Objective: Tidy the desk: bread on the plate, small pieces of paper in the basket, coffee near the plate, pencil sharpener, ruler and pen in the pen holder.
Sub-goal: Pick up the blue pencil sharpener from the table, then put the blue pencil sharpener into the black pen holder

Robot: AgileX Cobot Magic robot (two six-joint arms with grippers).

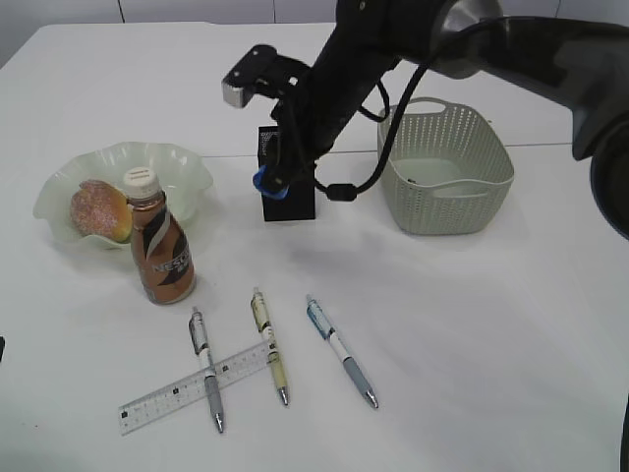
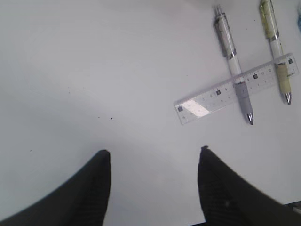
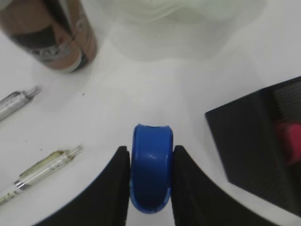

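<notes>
Right gripper has its two black fingers pinched on a rounded, glossy blue plastic pencil sharpener, holding it off the white tabletop. Just to the gripper's right stands the black square mesh pen holder, with something pink inside that is too blurred to name. Ahead and to its left, the brown coffee bottle with the cream cap stands beside the frilly translucent green plate that holds a sugared round bread. Out beyond the arm sits the pale green perforated plastic basket.

Left gripper hangs over bare table, dark fingers spread wide, nothing between them. Ahead and to its right a clear plastic ruler lies slanted, a grey-grip pen crossing it, a yellowish pen across its far end. A blue-trimmed pen lies apart.
</notes>
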